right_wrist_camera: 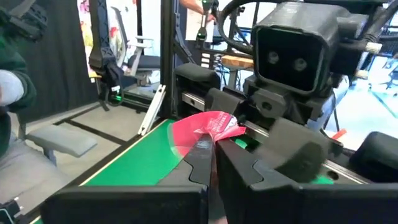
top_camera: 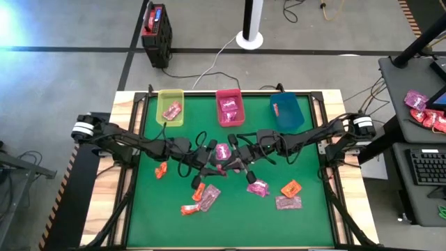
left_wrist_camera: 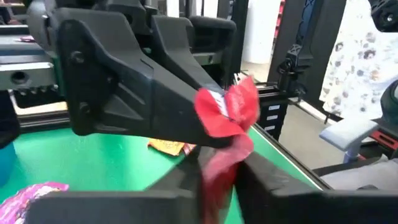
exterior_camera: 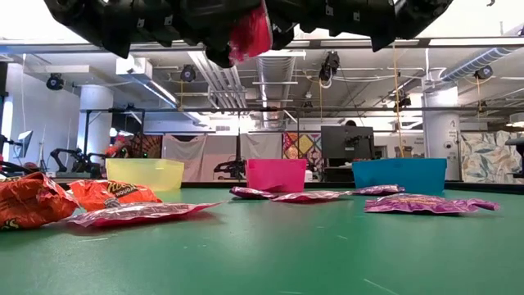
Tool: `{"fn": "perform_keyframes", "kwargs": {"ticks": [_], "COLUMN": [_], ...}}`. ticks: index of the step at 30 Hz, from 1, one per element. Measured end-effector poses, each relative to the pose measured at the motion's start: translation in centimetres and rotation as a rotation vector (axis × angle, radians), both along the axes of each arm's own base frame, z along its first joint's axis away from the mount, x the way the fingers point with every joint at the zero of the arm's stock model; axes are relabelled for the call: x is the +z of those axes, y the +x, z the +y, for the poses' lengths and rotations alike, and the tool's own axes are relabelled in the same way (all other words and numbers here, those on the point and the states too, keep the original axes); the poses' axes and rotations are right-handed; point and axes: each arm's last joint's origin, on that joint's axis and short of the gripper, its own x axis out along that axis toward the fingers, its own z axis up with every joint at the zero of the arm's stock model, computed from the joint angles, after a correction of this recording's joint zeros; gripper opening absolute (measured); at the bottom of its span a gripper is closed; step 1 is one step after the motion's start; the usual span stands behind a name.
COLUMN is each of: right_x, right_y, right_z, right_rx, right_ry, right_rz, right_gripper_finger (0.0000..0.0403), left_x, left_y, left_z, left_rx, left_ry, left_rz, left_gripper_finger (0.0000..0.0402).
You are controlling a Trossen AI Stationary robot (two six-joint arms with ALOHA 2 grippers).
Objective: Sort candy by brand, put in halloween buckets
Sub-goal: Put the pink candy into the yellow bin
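Observation:
Both grippers meet over the middle of the table, high above it, and both are shut on one magenta-pink candy packet [top_camera: 223, 151]. My left gripper [top_camera: 213, 157] comes from the table's left, my right gripper [top_camera: 234, 157] from the right. In the low view the packet [exterior_camera: 250, 33] hangs under the dark grippers, well clear of the table. The yellow-green bin [top_camera: 171, 118], the pink-red bin [top_camera: 230, 122] and the blue-teal bin [top_camera: 286, 115] stand in a row along the far edge. More packets lie flat on the mat nearer the front, such as an orange one [top_camera: 290, 187] and a magenta one [top_camera: 258, 187]. My left gripper [left_wrist_camera: 217, 168] pinches the lower end of the packet [left_wrist_camera: 219, 163] between its two fingers, coming roughly level from the table's left. The packet is crumpled and lifted clear of the table. My right gripper [right_wrist_camera: 214, 152] pinches the other end of the packet [right_wrist_camera: 200, 144] between its two fingers, coming roughly level from the table's right. The crumpled wrapper [right_wrist_camera: 208, 127] fans out past the fingertips toward the left gripper.
The yellow-green bin holds a pink packet [top_camera: 172, 110] and the pink-red bin holds pink packets [top_camera: 230, 106]. Loose candy lies on the near half: orange ones [top_camera: 161, 169], [top_camera: 188, 208], pale pink ones [top_camera: 209, 196], [top_camera: 288, 202]. A black-and-red box [top_camera: 156, 28] stands on the floor beyond the table.

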Motion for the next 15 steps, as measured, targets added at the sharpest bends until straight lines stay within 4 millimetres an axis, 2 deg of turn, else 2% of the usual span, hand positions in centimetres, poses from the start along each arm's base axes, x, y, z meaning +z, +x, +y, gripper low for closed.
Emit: {"fn": "perform_keyframes", "kwargs": {"ticks": [2,6,12,15], "right_x": [0.0,0.0,1.0,1.1], "right_y": [0.0,0.0,-0.6,-1.0], "right_z": [-0.2,-0.9,-2.1,-2.5], "right_rx": [-0.006,-0.026,-0.127,-0.214], "right_ry": [0.023,0.063,0.108,0.132], "right_rz": [0.013,0.035,0.071,0.117], "right_gripper_finger": [0.0014,0.0034,0.0097,0.0127], "left_x": [-0.1,-0.3,-0.6,0.1], "left_y": [0.0,-0.1,-0.6,-1.3], "left_z": [0.1,0.3,1.3,2.4], "left_rx": [0.004,0.016,0.049,0.11], "left_ry": [-0.004,-0.021,-0.014,-0.006], "left_rz": [0.014,0.044,0.169,0.214], "left_gripper_finger": [0.0013,0.0017,0.0006,0.0008]}}
